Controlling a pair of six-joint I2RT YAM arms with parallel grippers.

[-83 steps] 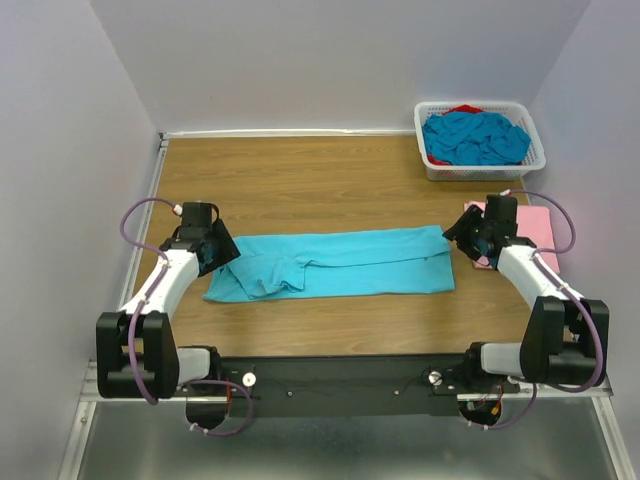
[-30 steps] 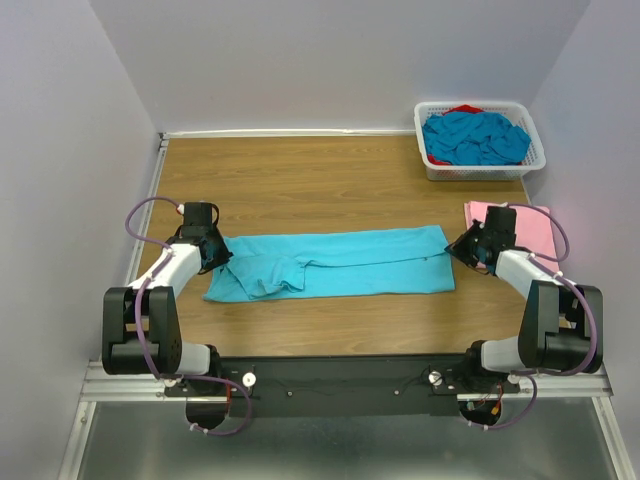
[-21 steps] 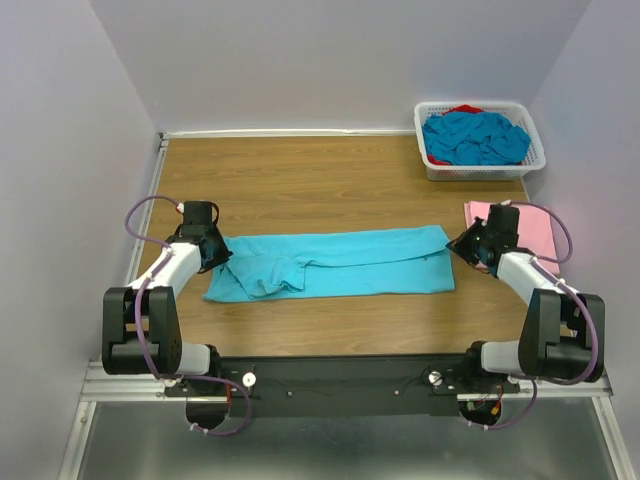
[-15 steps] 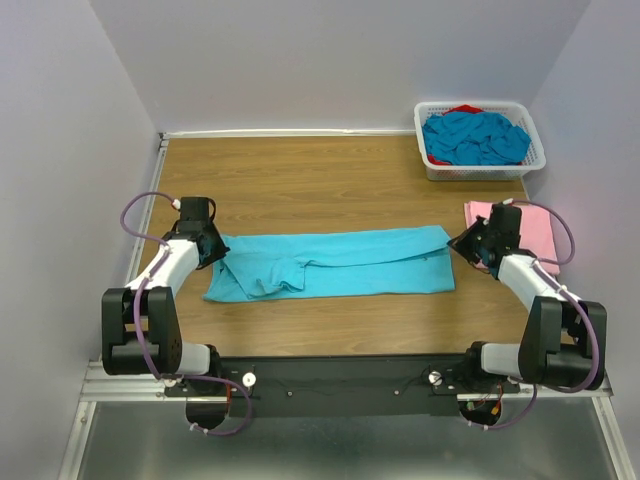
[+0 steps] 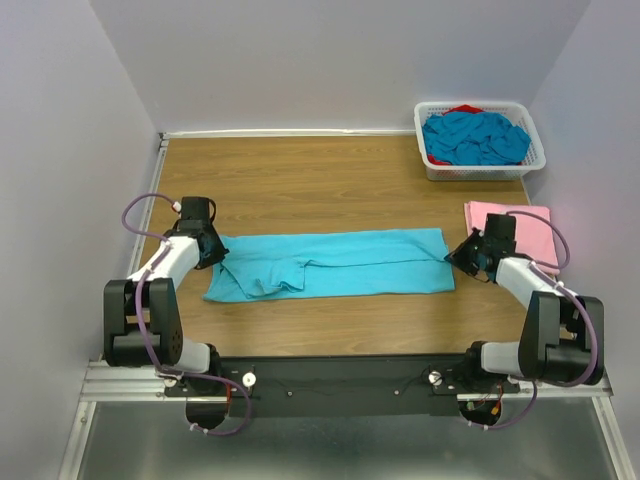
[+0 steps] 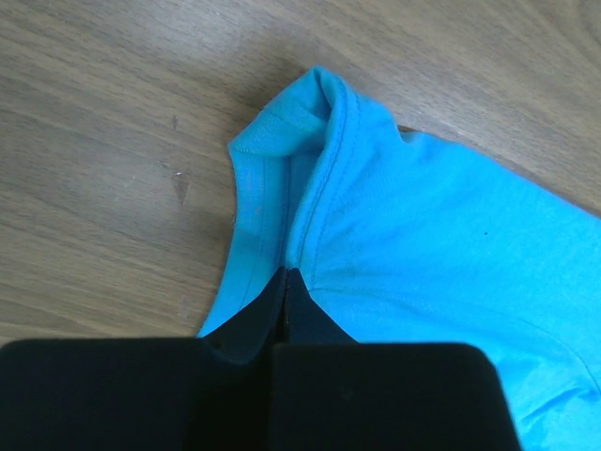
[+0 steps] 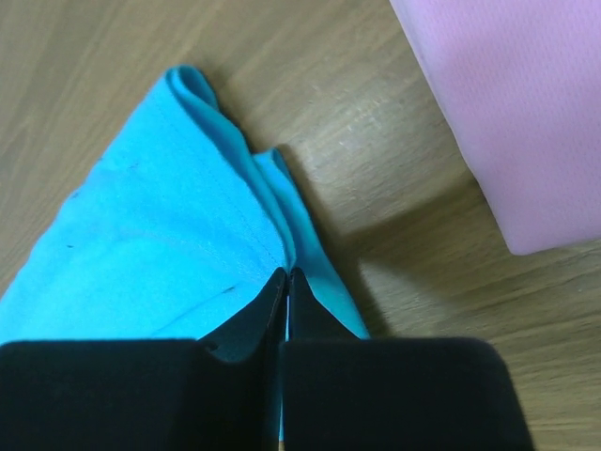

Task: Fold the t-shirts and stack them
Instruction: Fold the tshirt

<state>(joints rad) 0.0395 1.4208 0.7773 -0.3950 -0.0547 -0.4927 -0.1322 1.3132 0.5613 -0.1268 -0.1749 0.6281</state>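
Observation:
A turquoise t-shirt (image 5: 340, 262), folded into a long strip, lies flat across the middle of the table. My left gripper (image 5: 213, 247) is shut on its left end, and the left wrist view shows the fingertips (image 6: 285, 272) pinching the hemmed cloth (image 6: 423, 235). At the shirt's right end my right gripper (image 5: 458, 256) holds the corner, the jaws almost together with a sliver of the shirt's blue cloth (image 7: 169, 216) between them (image 7: 287, 272). A folded pale pink t-shirt (image 5: 525, 230) lies flat just right of that gripper, also seen in the right wrist view (image 7: 507, 103).
A white lattice basket (image 5: 480, 172) stands at the back right, holding a heap of crumpled turquoise shirts (image 5: 475, 138) and a bit of red cloth (image 5: 463, 109). Walls close in the table on three sides. Bare wood (image 5: 300, 180) lies behind the spread shirt.
The right gripper has slid a little nearer at the shirt's right corner. The left gripper has shifted slightly left and back. The shirt stays flat.

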